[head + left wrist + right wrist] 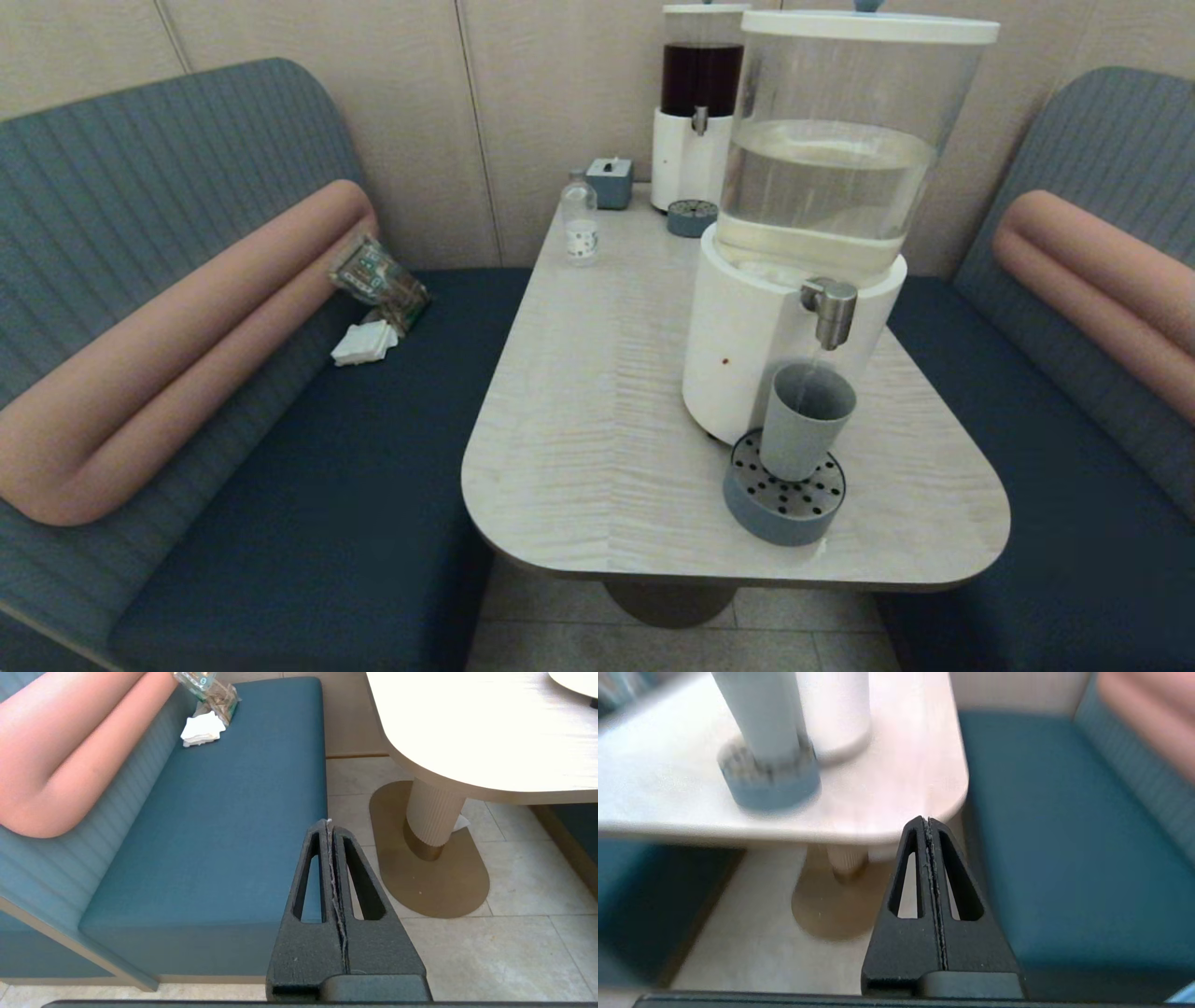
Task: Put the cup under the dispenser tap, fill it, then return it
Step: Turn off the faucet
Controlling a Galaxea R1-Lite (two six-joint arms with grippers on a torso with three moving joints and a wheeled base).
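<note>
Two pincers hang low off the surface (597, 392), both pressed together: left pincer (331, 823) over the floor, right pincer (927, 821) by the bench. Cup (805, 420) stands upright on the drip tray (782, 509) under the tap (829, 310), tank (831, 187) half full of pale liquid.

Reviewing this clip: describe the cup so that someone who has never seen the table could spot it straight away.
Find the large white-based dispenser with the clear tank of pale liquid, on the near right of the table. Right under its steel tap sits a round perforated drip tray, and the cup stands upright on it. It is a plain grey-blue tumbler without a handle, unlike the small clear labelled bottle farther back.
</note>
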